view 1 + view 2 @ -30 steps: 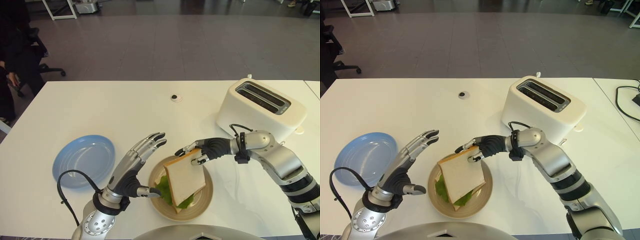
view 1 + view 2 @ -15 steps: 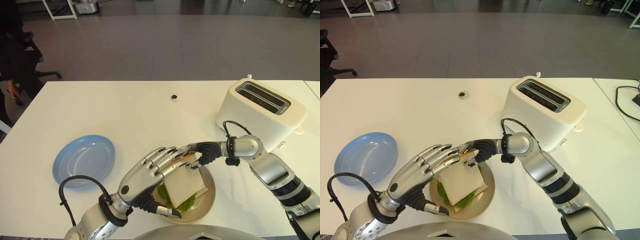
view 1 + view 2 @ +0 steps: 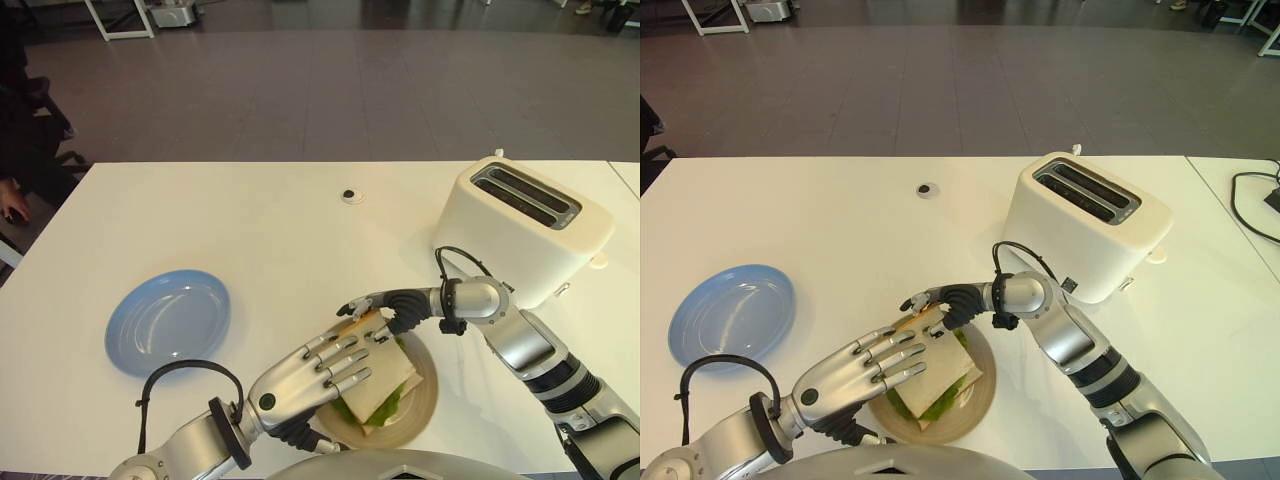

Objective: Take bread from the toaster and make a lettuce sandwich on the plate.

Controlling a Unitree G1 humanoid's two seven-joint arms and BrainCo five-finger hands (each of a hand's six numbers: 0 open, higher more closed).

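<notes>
A tan plate near the table's front edge carries a sandwich: a slice of bread lies nearly flat on top of green lettuce. My right hand is at the slice's far edge, fingers curled and pinching it. Stretched flat from the left, my left hand rests its fingers on the slice's near-left part and covers the plate's left side. The white toaster stands at the back right, both slots looking dark.
A blue plate lies on the left of the white table. A small round black-and-white disc sits at the table's middle back. A dark cable lies at the far right edge.
The top slice, held tilted over the plate a second ago, has come down nearly flat on the lettuce. My left hand swung from beside the plate onto the slice; the right hand moved lower and left.
</notes>
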